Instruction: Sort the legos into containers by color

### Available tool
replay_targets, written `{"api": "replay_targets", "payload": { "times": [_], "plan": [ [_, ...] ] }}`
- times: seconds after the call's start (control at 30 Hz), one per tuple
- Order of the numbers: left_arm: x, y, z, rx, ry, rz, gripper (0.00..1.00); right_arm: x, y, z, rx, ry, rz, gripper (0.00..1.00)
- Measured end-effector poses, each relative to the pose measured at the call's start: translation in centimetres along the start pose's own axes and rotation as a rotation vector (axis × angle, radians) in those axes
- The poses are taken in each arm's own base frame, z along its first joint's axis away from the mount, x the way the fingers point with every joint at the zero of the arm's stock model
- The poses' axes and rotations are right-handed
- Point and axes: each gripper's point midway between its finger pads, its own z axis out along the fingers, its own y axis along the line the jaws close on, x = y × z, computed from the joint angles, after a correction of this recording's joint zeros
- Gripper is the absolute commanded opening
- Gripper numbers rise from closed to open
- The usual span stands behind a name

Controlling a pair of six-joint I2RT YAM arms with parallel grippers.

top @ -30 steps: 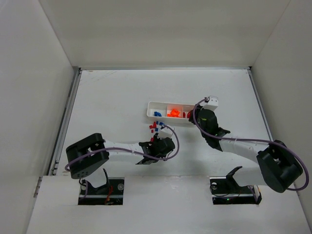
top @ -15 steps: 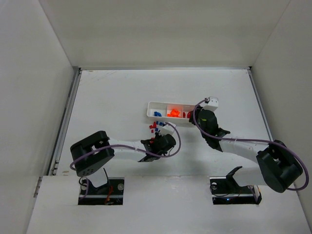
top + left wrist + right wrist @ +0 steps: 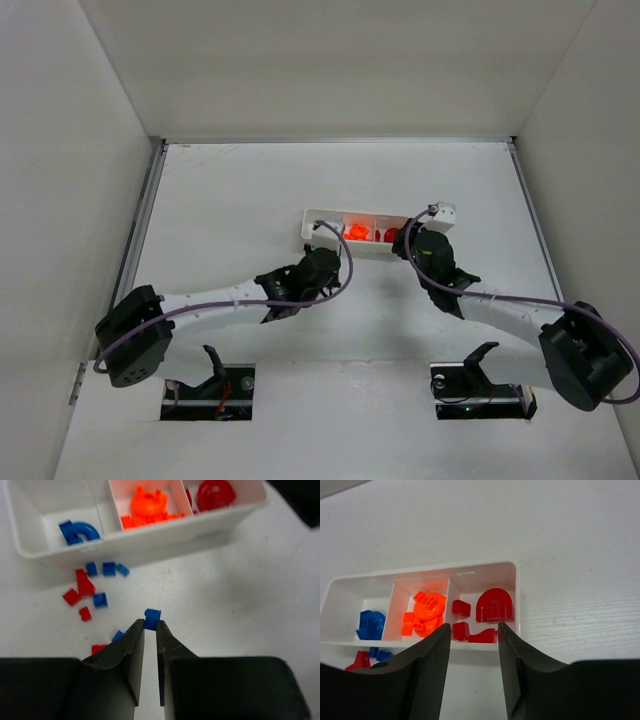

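Observation:
The white tray [image 3: 150,536] has three compartments: blue pieces [image 3: 79,531] on the left, orange pieces [image 3: 149,506] in the middle, red pieces [image 3: 215,494] on the right. Several loose blue and red legos [image 3: 92,587] lie on the table just before its left end. My left gripper [image 3: 150,626] is shut on a small blue brick [image 3: 152,615], near side of the tray, below the orange compartment. My right gripper [image 3: 474,630] is open and empty, just short of the tray's red compartment [image 3: 492,607]. In the top view the left gripper [image 3: 322,252] hides the loose legos.
The tray [image 3: 312,222] lies mid-table with the right gripper [image 3: 415,240] at its right end. A small white camera [image 3: 443,212] sits on the right wrist. White walls enclose the table on three sides.
My left arm has stretched out and moved away from its base toward the tray, over the loose pile, with the blue brick in its tips. My right gripper shifted slightly right.

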Motion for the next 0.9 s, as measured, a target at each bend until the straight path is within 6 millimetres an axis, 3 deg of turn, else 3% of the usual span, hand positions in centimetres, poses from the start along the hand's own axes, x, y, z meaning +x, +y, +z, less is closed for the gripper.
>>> {"api": "replay_targets", "payload": {
  "times": [0.17,0.3,0.4,0.57,0.73,0.9],
  "plan": [
    [-6.0,3.8,0.9,-0.072,-0.106,-0.143,0.1,-0.9,0.5,-1.1,-0.032,-0.028,0.034,0.45],
    [-8.0,7.2,3.1,-0.141,-0.118,-0.236,0.1,-0.4,2.3,-1.9,-0.084,-0.015,0.036,0.43],
    [-7.8,8.5,5.6,-0.166,-0.086,-0.284,0.11,1.0,3.8,-2.8,-0.128,0.021,0.012,0.43],
    [-5.4,9.2,8.4,-0.183,-0.003,-0.306,0.16,4.4,7.3,-4.6,-0.226,0.1,-0.048,0.43],
    [-4.7,9.2,9.3,-0.183,0.021,-0.323,0.31,8.7,11.0,-6.3,-0.311,0.191,-0.123,0.45],
    [-5.2,9.3,9.0,-0.185,0.004,-0.359,0.34,12.5,14.0,-7.3,-0.353,0.26,-0.186,0.5]
  ]
}}
